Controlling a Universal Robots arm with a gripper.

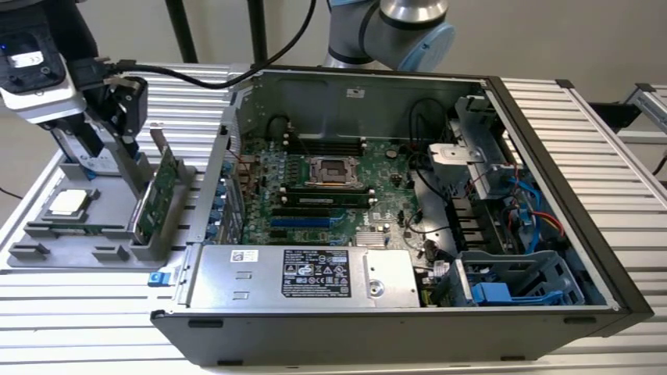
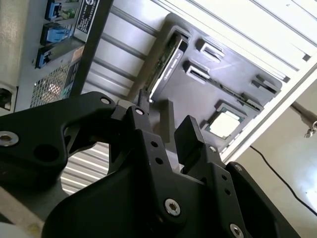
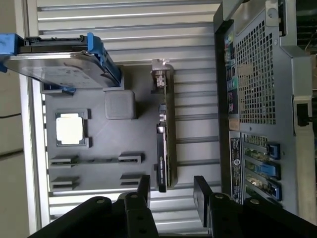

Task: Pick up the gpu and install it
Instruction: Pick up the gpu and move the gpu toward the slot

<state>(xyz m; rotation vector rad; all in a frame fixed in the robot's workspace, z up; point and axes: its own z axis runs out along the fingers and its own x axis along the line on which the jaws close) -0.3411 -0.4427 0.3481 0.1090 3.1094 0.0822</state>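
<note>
standing on edge, the gpu is seen just ahead of the open, empty gripper; it is judged light, stiff and fragile, best taken by the bare upper edge.

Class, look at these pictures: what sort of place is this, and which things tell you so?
Probably a robotics lab bench for computer assembly: a robot arm stands behind an open desktop computer case with its motherboard exposed, and a grey fixture tray holds the gpu upright beside it.
</note>
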